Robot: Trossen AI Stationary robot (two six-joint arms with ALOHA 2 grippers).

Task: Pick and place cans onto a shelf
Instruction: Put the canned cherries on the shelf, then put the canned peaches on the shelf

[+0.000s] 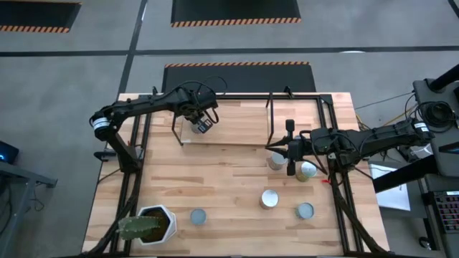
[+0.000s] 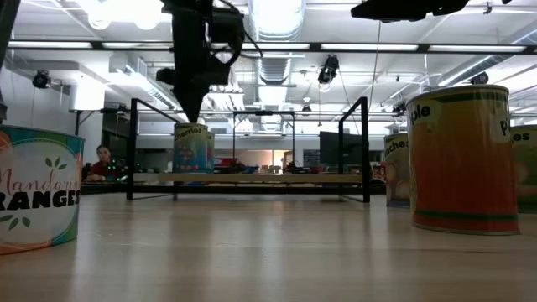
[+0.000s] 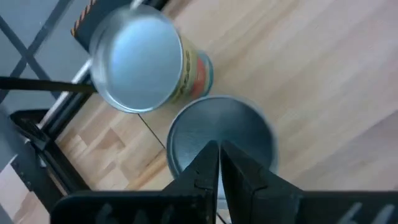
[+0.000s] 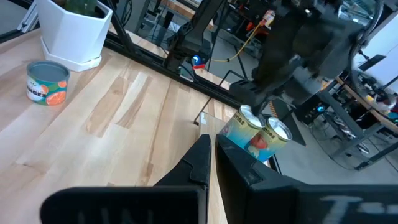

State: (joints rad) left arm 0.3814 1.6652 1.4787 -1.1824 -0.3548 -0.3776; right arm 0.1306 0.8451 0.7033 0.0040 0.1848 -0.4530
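Left tool (image 3: 219, 163) hanging pressed together over two round-topped tin cans (image 3: 140, 62) on light-wood shelf (image 1: 237, 125) — right tool (image 4: 213, 163) pressed together, hovering above wood-grain counter (image 1: 215, 179).

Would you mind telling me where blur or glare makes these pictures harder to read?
Low view: ceiling lights blow out to white, and the near orange can and mandarin can loom large and soft. Left wrist view: the darker can top behind the left gripper is sharper, the lighter one smeared. Right wrist view: the left arm is blurred.
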